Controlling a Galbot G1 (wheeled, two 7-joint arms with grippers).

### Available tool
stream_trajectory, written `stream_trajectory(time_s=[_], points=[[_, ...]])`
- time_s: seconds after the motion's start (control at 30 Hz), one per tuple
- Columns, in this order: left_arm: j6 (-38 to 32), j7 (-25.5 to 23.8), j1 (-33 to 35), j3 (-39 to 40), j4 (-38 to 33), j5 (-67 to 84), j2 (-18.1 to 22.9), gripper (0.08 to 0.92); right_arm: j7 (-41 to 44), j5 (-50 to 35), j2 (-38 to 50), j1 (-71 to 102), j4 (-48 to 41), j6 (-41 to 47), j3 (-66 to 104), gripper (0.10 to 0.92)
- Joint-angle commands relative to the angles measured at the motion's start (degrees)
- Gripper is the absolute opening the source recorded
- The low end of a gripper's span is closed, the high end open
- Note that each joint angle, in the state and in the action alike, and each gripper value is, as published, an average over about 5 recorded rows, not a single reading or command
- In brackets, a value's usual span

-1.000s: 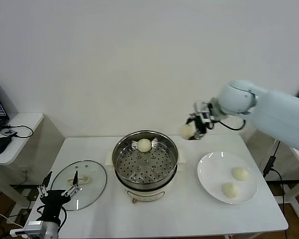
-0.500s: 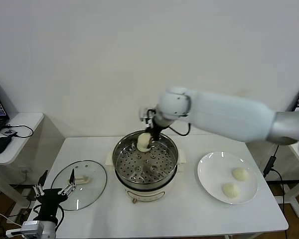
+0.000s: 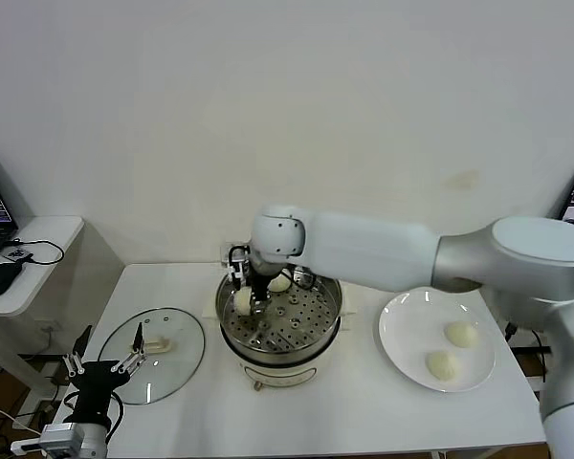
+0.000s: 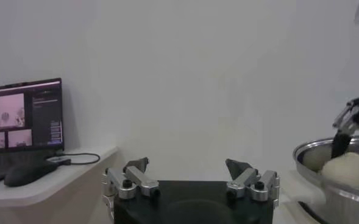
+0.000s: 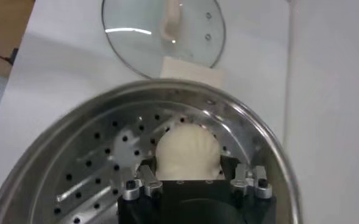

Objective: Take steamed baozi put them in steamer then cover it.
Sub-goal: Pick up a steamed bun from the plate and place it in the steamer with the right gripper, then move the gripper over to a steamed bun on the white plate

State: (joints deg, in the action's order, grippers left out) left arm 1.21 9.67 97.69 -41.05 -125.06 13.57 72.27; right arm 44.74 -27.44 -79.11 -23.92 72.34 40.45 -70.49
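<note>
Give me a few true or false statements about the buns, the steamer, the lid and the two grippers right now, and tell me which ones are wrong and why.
1. The right gripper holds a baozi inside the steamer. True.
2. Three baozi lie on the white plate. False: two lie there.
3. The glass lid sits on the steamer. False: it lies flat on the table, on the steamer's left.
4. Another baozi already rests on the perforated tray at the far side. True.
5. The left gripper is clamped on the lid's handle. False: it is open, at the lid's near edge, holding nothing.
</note>
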Motion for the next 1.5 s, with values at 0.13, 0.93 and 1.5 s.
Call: stream_trajectory(time_s=[0.13,0.93,1.5], points=[[-0.1,0.0,0.0,0.0,0.0,0.0,0.0,0.823,-0.1,2.3,-2.1,2.0,-3.1,0.5,0.2,0.678],[0.1,0.0,0.0,1.0,-0.7,-0.5,-0.5,0.823,20.3,13.6,45.4,-21.0,29.6,-14.4,-6.9,0.823],[-0.4,0.0,1.3,1.8,1.0,-2.4,0.0,0.823,19.5,33.1,65.0,21.1,27.1,-23.7,20.5,0.823]])
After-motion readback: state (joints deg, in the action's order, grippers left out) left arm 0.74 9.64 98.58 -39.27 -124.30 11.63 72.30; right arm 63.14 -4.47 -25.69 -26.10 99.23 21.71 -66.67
